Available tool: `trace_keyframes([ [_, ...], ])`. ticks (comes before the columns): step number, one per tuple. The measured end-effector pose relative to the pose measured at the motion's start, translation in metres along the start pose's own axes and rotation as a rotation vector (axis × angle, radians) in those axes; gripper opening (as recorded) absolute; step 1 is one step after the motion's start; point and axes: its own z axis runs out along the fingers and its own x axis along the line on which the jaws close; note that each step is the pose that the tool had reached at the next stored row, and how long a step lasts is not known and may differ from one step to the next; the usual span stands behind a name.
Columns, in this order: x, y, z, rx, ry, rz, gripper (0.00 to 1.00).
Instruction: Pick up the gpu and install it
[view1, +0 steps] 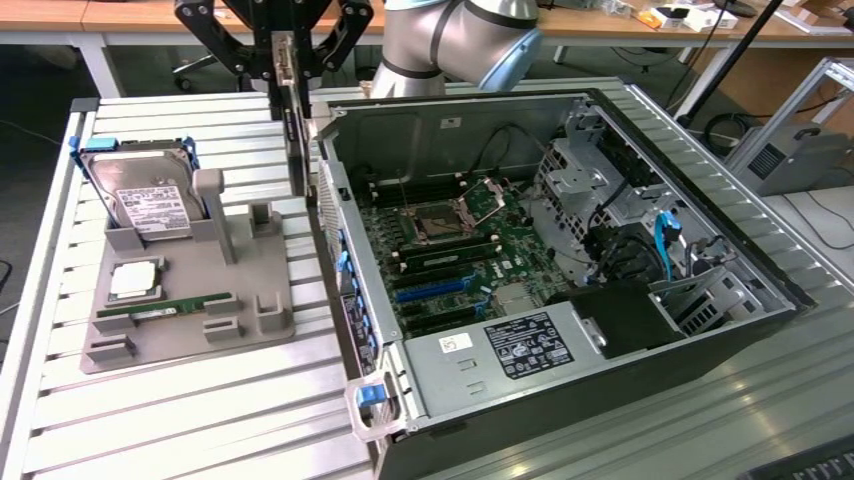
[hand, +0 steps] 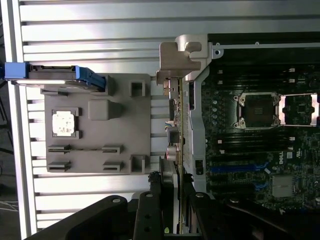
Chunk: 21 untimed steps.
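The gpu (view1: 284, 110) hangs on edge in the air, a thin dark card with my gripper (view1: 284, 55) shut on its upper end. It hovers over the gap between the grey parts holder (view1: 187, 310) and the side wall of the open computer case (view1: 454, 130). In the wrist view the gpu (hand: 176, 120) is edge-on, its silver bracket (hand: 181, 55) at the far end, held between my fingers (hand: 159, 187). The motherboard (view1: 441, 250) lies open inside the case, with blue slots (view1: 434, 290) near its lower part.
The holder carries a hard drive (view1: 147, 195) in blue rails, a CPU (view1: 134, 280) and a green RAM stick (view1: 167, 308). Drive cages and cables (view1: 627, 230) crowd the case on the exterior view's right. The slatted table (view1: 174, 410) surrounds everything.
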Motion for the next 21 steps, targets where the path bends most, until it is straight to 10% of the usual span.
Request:
trace_keyframes([
  [21,-0.0053,-0.0002,0.0003,0.0,0.0,0.0,0.27],
])
